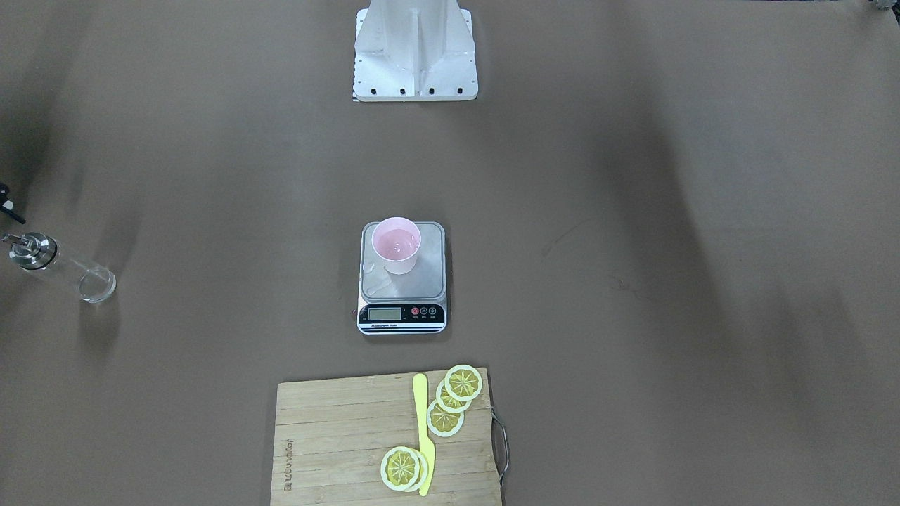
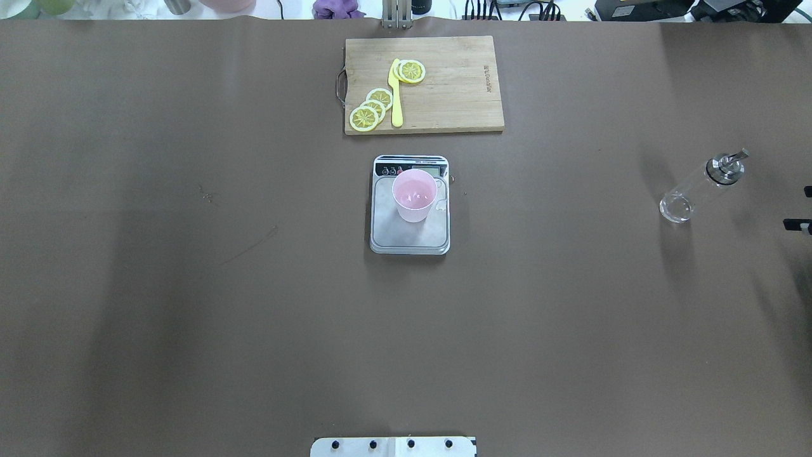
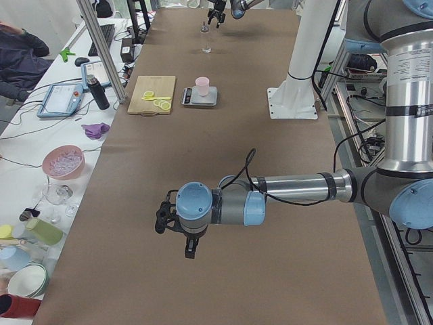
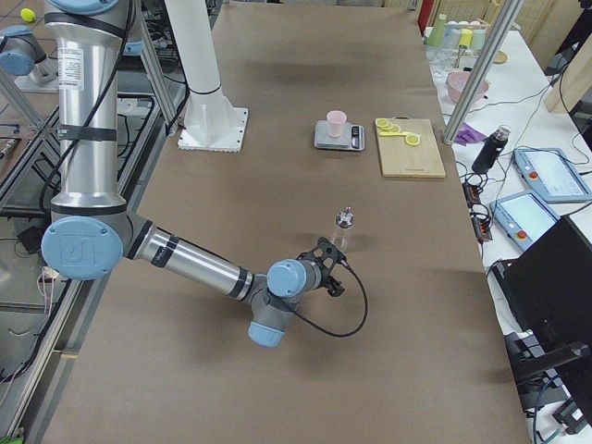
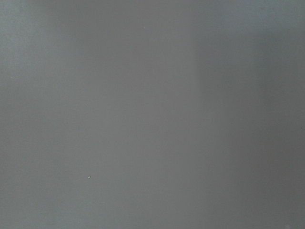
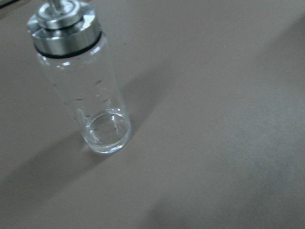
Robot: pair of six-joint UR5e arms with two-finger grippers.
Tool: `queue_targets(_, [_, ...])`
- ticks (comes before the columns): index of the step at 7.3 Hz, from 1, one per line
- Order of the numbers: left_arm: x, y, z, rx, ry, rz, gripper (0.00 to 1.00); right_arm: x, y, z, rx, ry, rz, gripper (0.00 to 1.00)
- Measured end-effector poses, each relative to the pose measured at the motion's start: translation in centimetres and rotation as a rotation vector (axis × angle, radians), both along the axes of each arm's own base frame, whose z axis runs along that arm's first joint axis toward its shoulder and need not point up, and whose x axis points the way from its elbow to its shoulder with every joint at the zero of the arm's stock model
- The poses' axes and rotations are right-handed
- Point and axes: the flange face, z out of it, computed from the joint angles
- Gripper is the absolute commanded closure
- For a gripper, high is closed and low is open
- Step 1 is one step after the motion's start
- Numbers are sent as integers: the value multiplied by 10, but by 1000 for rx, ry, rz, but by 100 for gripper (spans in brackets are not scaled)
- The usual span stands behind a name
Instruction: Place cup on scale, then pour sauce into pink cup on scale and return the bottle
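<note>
The pale pink cup (image 1: 396,244) stands upright on the silver platform of the scale (image 1: 403,281) at the table's middle; both also show in the overhead view, the cup (image 2: 414,195) on the scale (image 2: 410,236). The clear glass bottle (image 2: 701,187) with its metal pourer cap stands alone on the table far to my right and shows in the left part of the right wrist view (image 6: 83,90). My right gripper (image 2: 802,207) is at the view's edge just beyond the bottle, with two fingertips apart, open and empty. My left gripper (image 3: 177,229) shows only in the exterior left view, low over bare table; I cannot tell its state.
A wooden cutting board (image 2: 457,95) with lemon slices (image 2: 373,108) and a yellow knife (image 2: 396,95) lies past the scale. The robot's base plate (image 1: 415,53) is on the near side. A wet-looking patch (image 1: 374,280) lies on the scale's platform.
</note>
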Motion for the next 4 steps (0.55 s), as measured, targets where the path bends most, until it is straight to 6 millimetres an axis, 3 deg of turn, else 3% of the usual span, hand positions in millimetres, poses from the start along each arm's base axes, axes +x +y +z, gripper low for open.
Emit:
queue_targets(2, [0, 0, 0, 1, 0, 0, 2, 27, -11, 11, -177, -13, 164, 0])
queue_targets(4, [0, 1, 1, 0, 0, 1, 2, 36, -43, 12, -348, 2, 302, 0])
